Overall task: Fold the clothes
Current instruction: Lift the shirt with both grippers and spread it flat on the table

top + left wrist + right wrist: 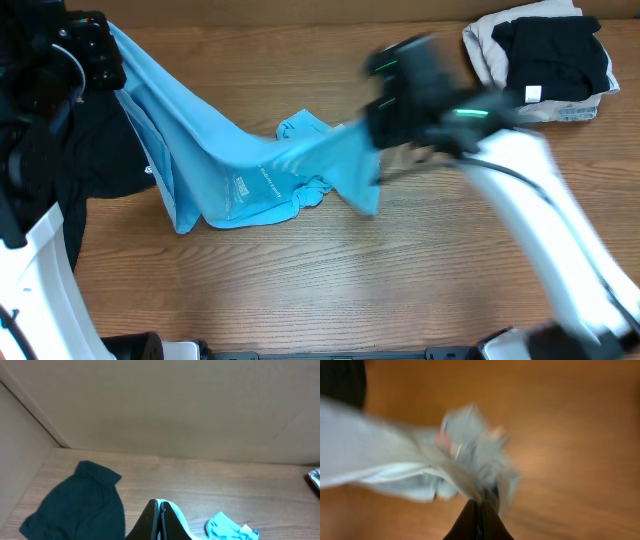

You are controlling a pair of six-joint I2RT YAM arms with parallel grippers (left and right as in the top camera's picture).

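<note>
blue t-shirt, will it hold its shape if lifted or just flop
Probably very floppy: the T-shirt sags between the left gripper and right gripper, its middle bunched on the table. Likely light, since two fingertip pinches carry it. Pushed, it would probably wrinkle rather than slide flat.

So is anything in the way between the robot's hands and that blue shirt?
Nothing visible does. The left hand and the right hand each pinch the shirt directly; the black garment lies beside it, not between.
</note>
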